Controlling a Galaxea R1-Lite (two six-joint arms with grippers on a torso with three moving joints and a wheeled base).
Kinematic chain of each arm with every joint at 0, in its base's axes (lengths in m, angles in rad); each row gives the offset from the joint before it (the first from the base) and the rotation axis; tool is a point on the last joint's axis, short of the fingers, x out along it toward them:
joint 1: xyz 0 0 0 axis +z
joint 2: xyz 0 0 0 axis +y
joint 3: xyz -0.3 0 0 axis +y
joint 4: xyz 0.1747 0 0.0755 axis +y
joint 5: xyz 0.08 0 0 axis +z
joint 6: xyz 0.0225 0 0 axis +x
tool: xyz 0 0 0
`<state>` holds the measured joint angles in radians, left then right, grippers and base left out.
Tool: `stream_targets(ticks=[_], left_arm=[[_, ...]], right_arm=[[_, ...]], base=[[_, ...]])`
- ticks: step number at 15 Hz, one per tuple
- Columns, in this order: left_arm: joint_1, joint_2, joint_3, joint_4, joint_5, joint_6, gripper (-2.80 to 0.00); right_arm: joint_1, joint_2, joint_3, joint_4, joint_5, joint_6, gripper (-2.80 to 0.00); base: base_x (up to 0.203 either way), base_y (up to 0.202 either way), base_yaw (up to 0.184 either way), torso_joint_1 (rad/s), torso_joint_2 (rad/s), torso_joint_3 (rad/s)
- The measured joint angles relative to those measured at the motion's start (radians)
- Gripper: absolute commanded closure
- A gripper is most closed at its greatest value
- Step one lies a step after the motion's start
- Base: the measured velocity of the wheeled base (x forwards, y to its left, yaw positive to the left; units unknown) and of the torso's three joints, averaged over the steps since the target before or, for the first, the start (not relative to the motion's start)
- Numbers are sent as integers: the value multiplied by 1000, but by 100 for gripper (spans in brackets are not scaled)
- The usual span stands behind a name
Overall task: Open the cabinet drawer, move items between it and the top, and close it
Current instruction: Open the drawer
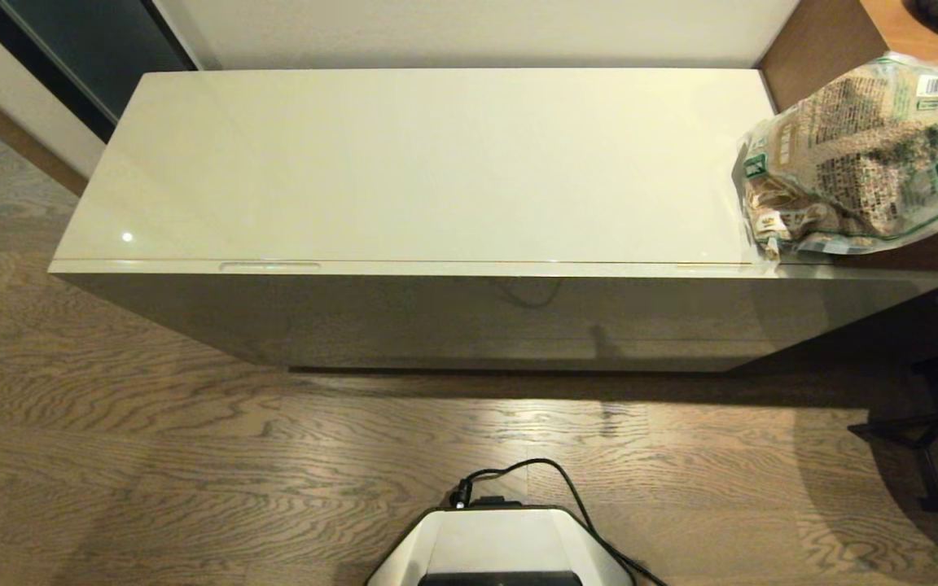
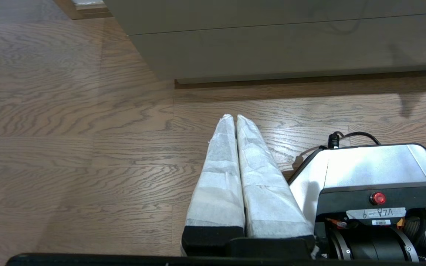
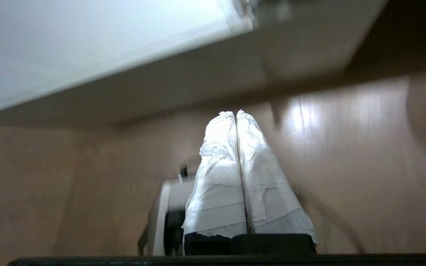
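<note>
Drawer [image 1: 436, 313] shut at twelve o'clock, bag [image 1: 868, 155] on the top [image 1: 404, 163] at two. My left gripper [image 2: 235, 117] and right gripper [image 3: 236, 112] hang low, pinched closed, empty, probably parked before reaching.

A: Cabinet top [image 1: 404, 163]: how is the finish recorded?
B: Glossy, smooth, cream-beige; drawer front [image 1: 469, 317] likewise glossy.
A: Floor [image 1: 151, 456]?
B: Wood-grain boards, slight sheen. Bag [image 1: 868, 155]: clear crinkled plastic, printed. Left gripper [image 2: 236, 117] fingers are wrapped in white matt cloth-like tape.
</note>
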<state>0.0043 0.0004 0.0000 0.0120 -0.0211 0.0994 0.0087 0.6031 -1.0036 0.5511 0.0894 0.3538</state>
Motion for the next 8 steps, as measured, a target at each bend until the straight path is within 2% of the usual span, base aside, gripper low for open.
stream_targets(ticks=[4, 6, 8], left_arm=[[0, 0, 0, 0, 0, 0, 0], [0, 0, 0, 0, 0, 0, 0], [0, 0, 0, 0, 0, 0, 0]], right_arm=[[45, 371, 70, -176, -28, 85, 0], [126, 532, 148, -351, -61, 144, 0], [182, 637, 181, -471, -69, 202, 0]], base=[[0, 0, 0, 0, 0, 0], [0, 0, 0, 0, 0, 0], [0, 0, 0, 0, 0, 0]])
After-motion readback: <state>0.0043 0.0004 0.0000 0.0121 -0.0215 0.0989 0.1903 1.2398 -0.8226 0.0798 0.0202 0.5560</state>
